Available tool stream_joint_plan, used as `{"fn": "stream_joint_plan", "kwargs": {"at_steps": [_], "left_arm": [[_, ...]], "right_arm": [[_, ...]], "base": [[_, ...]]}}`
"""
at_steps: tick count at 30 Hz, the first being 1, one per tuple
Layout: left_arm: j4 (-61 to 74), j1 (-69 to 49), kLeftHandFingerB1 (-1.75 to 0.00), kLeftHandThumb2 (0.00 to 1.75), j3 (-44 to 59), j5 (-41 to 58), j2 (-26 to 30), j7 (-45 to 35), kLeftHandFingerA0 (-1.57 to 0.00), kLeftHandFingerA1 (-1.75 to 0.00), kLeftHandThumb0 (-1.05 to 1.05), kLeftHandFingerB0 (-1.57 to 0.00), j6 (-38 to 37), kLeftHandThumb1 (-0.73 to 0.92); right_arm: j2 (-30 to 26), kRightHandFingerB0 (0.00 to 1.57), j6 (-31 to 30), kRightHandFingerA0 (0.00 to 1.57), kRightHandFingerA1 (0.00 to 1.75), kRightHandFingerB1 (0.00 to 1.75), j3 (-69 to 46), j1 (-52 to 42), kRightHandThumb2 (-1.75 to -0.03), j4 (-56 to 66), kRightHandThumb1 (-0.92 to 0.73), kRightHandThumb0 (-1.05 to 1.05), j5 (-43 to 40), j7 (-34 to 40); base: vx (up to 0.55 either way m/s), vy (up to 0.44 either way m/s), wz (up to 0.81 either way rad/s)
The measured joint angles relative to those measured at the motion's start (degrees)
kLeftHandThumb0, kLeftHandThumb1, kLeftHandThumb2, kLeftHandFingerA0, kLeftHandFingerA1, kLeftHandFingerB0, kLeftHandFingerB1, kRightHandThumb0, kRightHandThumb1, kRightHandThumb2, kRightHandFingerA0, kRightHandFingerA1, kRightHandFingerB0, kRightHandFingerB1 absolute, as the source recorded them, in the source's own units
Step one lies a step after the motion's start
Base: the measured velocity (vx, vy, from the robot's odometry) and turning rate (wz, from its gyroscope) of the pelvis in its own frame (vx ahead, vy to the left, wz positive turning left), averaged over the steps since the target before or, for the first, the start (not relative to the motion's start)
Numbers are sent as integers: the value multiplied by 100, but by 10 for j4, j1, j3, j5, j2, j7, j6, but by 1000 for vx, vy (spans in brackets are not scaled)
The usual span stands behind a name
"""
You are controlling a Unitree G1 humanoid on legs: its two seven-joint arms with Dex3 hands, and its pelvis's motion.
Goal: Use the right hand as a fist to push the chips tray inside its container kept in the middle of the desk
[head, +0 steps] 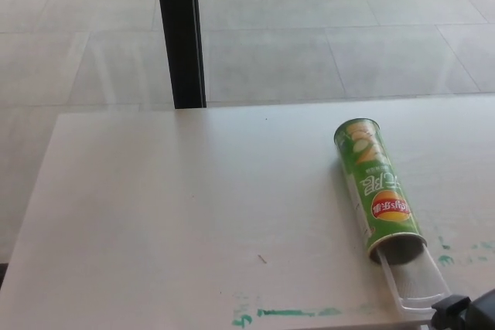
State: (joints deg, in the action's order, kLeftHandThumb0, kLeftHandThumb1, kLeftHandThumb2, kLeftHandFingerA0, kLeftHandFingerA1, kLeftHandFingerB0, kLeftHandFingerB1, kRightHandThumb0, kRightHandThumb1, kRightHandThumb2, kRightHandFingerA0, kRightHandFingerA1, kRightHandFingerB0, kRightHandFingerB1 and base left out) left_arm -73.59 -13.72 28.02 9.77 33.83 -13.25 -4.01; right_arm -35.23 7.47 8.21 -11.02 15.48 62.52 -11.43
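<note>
A green chips can (377, 187) lies on its side on the right part of the white desk (193, 206), its open end facing me. A clear plastic tray (414, 280) sticks out of that open end toward the desk's near edge. My right hand (466, 316) shows only as a black tip at the bottom right corner, just beside the tray's outer end; whether they touch cannot be told. The left hand does not show.
Green paint smears (286, 313) mark the desk near its front edge and at the right (443, 260). A black post (179, 32) stands behind the desk on a tiled floor (332, 28).
</note>
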Motion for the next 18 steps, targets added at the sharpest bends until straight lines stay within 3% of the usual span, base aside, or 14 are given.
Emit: {"fn": "stream_joint_plan", "kwargs": {"at_steps": [3,4,5,6,8,9,10,11,13,14,18], "left_arm": [[1,0,-104,103,-4,0,1,-1,-39,-130,-105,-24,0,90],[0,0,-86,134,-6,0,1,-1,-48,-104,-105,-30,0,69],[-2,1,-87,134,-6,0,1,-1,-50,-105,-105,-33,0,68],[-2,0,-107,100,-6,0,1,-1,-41,-132,-105,-29,0,91],[-4,1,-104,100,-7,0,1,-1,-42,-133,-105,-27,-1,92],[-4,1,-91,103,-8,0,1,-1,-48,-118,-105,-25,-1,92],[-4,1,-91,103,-8,0,2,-1,-48,-118,-105,-25,-1,92],[-4,2,-101,101,-9,0,2,-1,-37,-128,-105,-24,-1,92],[-5,1,-101,101,-6,1,2,-1,-37,-128,-105,-24,-1,92],[-5,1,-102,104,-5,1,2,-1,-38,-128,-105,-24,-1,92],[-5,-3,-105,105,-10,0,2,-1,-42,-130,-105,-27,-2,92]], "right_arm": [[3,53,-1,83,137,45,4,4,-67,-14,-89,-73,0,5],[5,53,-1,82,135,45,6,7,-68,-19,-89,-73,0,7],[7,53,-2,83,135,45,8,12,-69,-26,-90,-74,0,9],[9,51,-2,83,136,44,10,17,-69,-32,-90,-75,0,10],[16,52,-3,83,137,45,17,34,-67,-48,-92,-76,0,13],[18,50,-4,82,139,45,19,41,-70,-55,-91,-77,0,15],[20,50,-5,82,139,45,21,47,-70,-61,-91,-77,0,16],[21,52,-6,82,137,44,24,52,-69,-66,-92,-77,0,18],[26,52,-10,82,137,44,27,63,-69,-73,-92,-77,0,18],[29,52,-13,85,123,45,28,68,-68,-76,-90,-74,1,18],[46,53,-26,87,133,45,27,89,-68,-83,-89,-72,-4,14]], "base": [[0,0,0],[0,0,0],[0,0,0],[0,0,0],[0,0,0],[0,0,0],[0,0,0],[0,0,0],[0,0,0],[0,0,0],[0,0,0]]}}
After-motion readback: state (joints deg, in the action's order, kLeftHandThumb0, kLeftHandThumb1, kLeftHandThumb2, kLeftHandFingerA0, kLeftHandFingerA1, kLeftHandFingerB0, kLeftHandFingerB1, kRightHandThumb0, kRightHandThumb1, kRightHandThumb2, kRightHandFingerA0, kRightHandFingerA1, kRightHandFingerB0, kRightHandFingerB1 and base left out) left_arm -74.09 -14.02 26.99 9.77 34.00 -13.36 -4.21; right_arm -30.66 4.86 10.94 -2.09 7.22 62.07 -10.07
